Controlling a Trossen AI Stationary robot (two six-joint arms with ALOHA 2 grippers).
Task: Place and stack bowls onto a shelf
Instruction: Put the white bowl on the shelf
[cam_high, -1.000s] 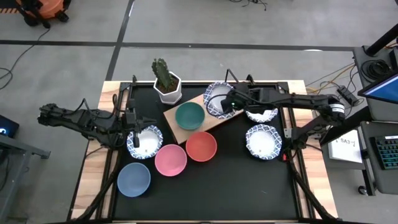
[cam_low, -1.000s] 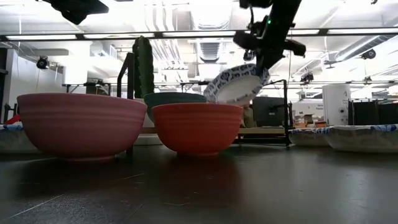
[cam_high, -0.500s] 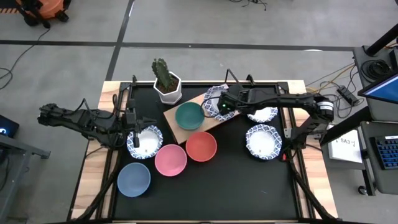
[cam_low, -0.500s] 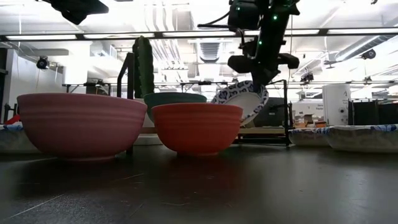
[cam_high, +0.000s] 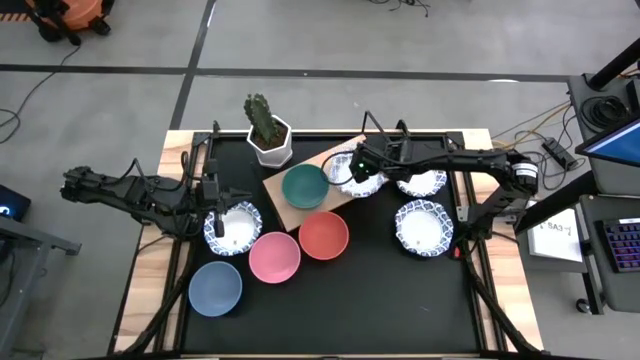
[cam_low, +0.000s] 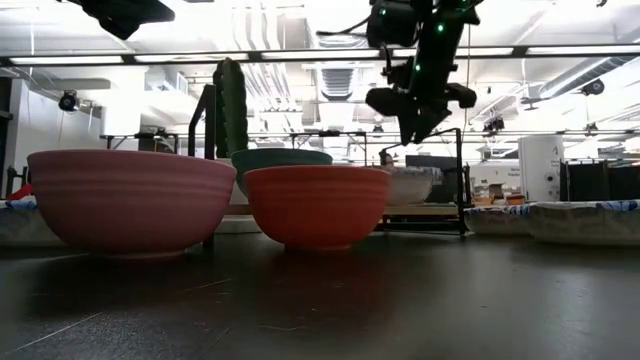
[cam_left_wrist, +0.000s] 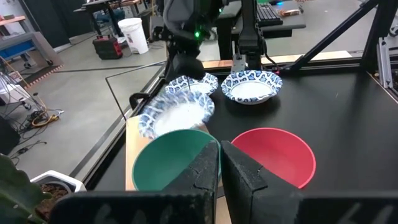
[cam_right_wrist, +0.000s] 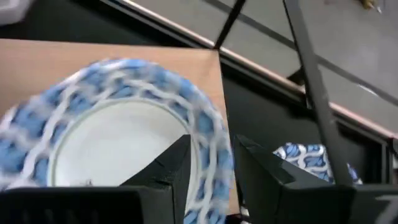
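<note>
A white bowl with a blue patterned rim (cam_high: 345, 173) (cam_low: 408, 184) sits upright on its base at the right end of the wooden shelf (cam_high: 285, 212), beside a green bowl (cam_high: 305, 186). My right gripper (cam_high: 358, 168) (cam_low: 412, 128) hangs open just above the patterned bowl. Its fingers stand to either side of the bowl's rim (cam_right_wrist: 214, 146) and are clear of it in the low view. At the table's left, my left gripper (cam_high: 216, 218) (cam_left_wrist: 219, 163) is shut and holds nothing, above another patterned bowl (cam_high: 233, 227).
Red (cam_high: 323, 235), pink (cam_high: 274, 256) and blue (cam_high: 215, 288) bowls stand on the black table in front of the shelf. Two more patterned bowls (cam_high: 423, 228) (cam_high: 420, 183) stand at the right. A cactus pot (cam_high: 268, 138) stands behind the shelf's left end.
My right gripper has carried the tilted patterned bowl down onto the shelf. It has then opened and let go. The bowl, held tipped in the air a second ago, now stands level on the board beside the green bowl.
</note>
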